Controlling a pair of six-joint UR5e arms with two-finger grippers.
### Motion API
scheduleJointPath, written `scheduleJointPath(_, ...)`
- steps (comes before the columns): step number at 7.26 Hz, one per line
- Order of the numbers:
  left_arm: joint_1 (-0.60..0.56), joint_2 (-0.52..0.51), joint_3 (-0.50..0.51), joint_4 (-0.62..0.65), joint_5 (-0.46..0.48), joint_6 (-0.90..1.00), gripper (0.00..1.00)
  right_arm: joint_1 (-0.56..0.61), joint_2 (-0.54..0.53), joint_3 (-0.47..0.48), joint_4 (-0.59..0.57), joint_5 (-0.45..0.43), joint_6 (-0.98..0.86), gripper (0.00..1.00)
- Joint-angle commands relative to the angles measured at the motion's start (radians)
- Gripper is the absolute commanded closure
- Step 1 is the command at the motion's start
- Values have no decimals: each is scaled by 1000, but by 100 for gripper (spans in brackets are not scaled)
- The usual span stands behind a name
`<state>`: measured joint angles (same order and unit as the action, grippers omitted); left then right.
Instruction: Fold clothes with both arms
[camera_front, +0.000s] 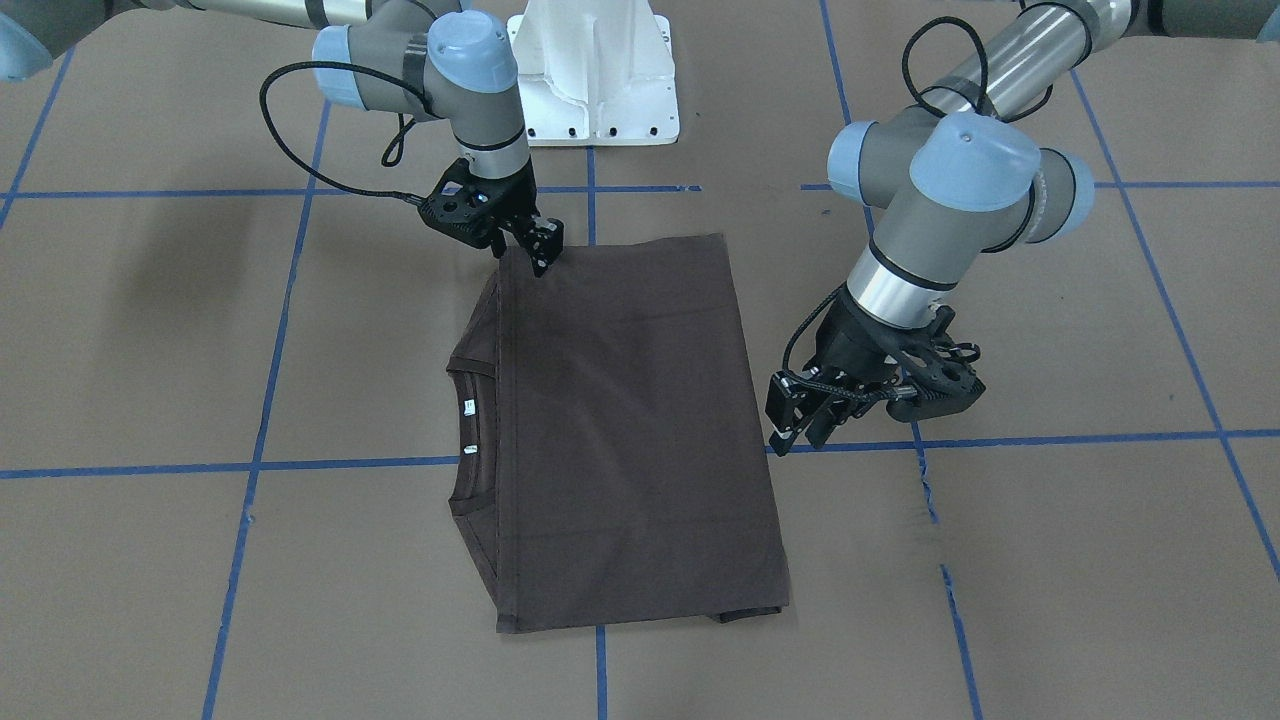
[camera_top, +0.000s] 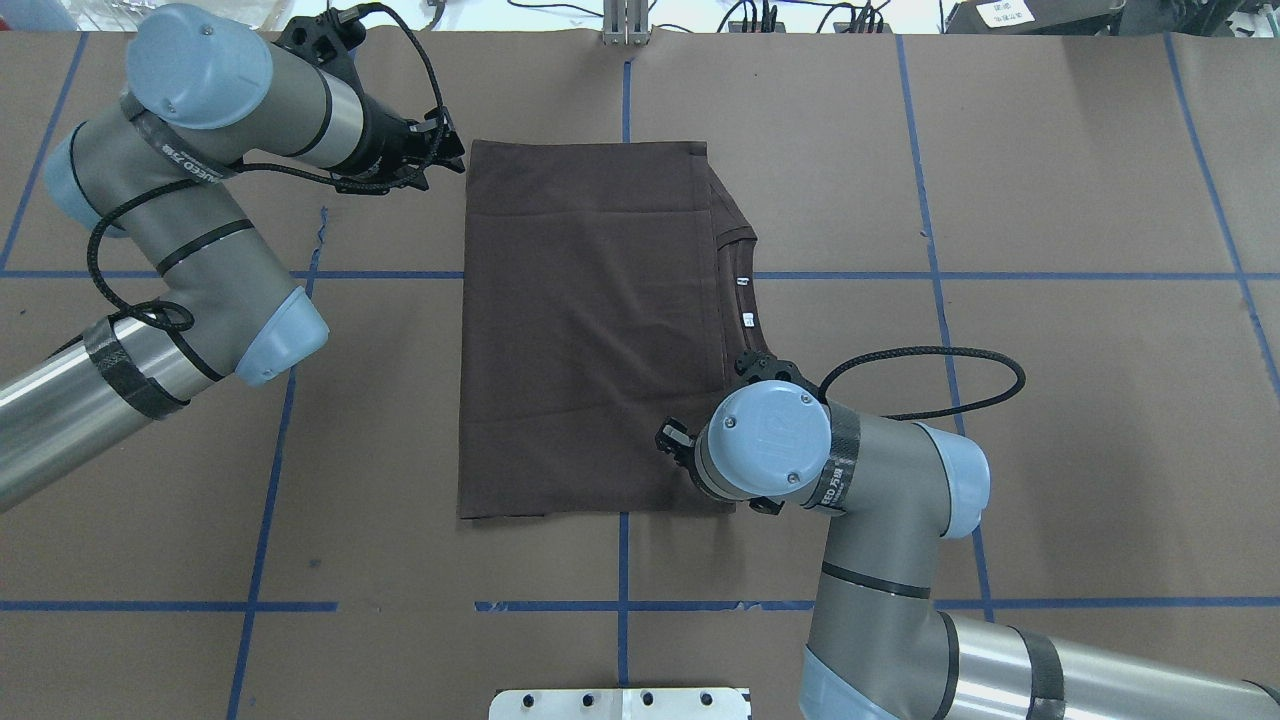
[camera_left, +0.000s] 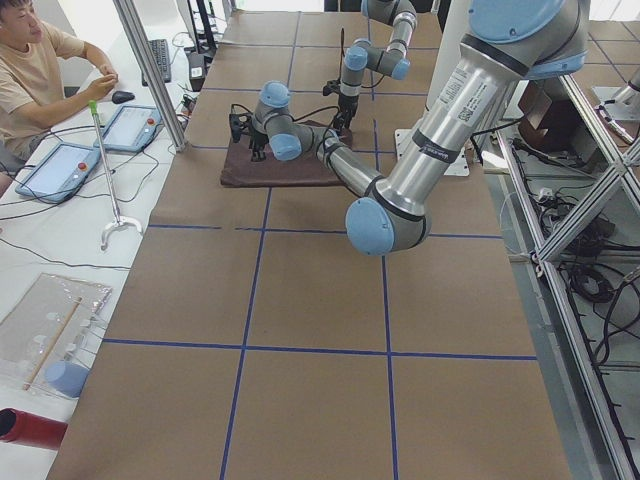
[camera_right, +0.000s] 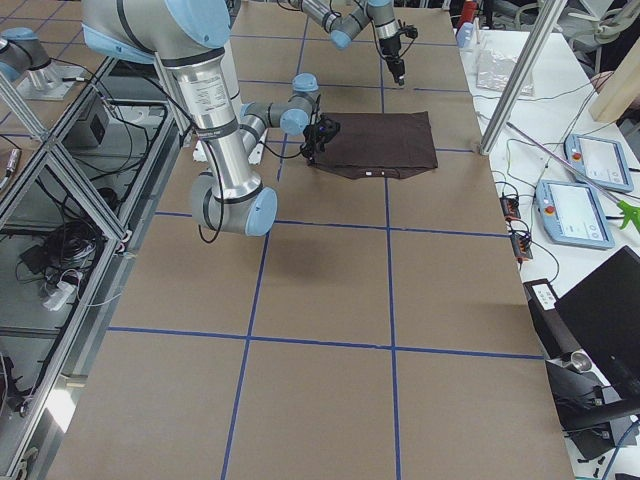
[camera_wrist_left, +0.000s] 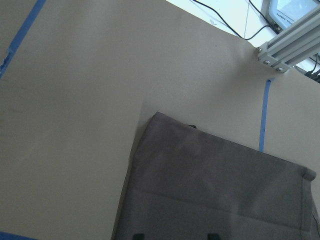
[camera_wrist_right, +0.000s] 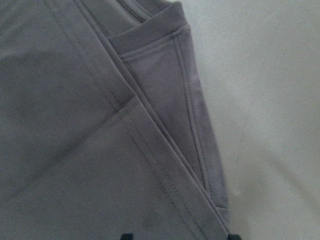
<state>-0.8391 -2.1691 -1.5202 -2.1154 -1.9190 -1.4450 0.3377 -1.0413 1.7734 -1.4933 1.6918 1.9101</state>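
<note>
The T-shirt (camera_front: 620, 420) lies flat on the table (camera_front: 1050, 560), straight in front of the base (camera_front: 595, 70). It is folded to a neat rectangle, with the collar (camera_front: 470, 370) and its 2 labels (camera_front: 468, 405) showing along the edge on the base's right side.

The right gripper (camera_front: 538, 250) stands at the shirt corner nearest the base, on the collar side. Its wrist view shows 2 fingertips (camera_wrist_right: 127, 235) set apart over the seams with no cloth between them, so it looks wide and holds nothing. The left gripper (camera_front: 800, 428) hangs off the shirt's plain edge, on the base's left and farther out from the base. Its tips (camera_wrist_left: 137, 235) are also spread and empty.

The shirt is probably light, thin and limp. It should sag from any pinch, and the stacked layers may slide apart. The 2 corners of 1 short edge look like the best hold, with each pinch taking every layer.

From overhead the right wrist covers its own gripper and the corner under it. I cannot tell whether the right tips touch the cloth. No chest lettering shows. A scrap of fabric pokes out at the edge farthest from the base, and the number of layers is unclear.
</note>
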Motion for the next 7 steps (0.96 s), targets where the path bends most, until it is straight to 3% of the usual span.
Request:
scheduleJointPath(1,0,0,0,0,1,0,47,4,3,-2,-7,-3,0,30)
scheduleJointPath(7,0,3,0,0,0,0,47,9,7,-51,2,5,-3,30)
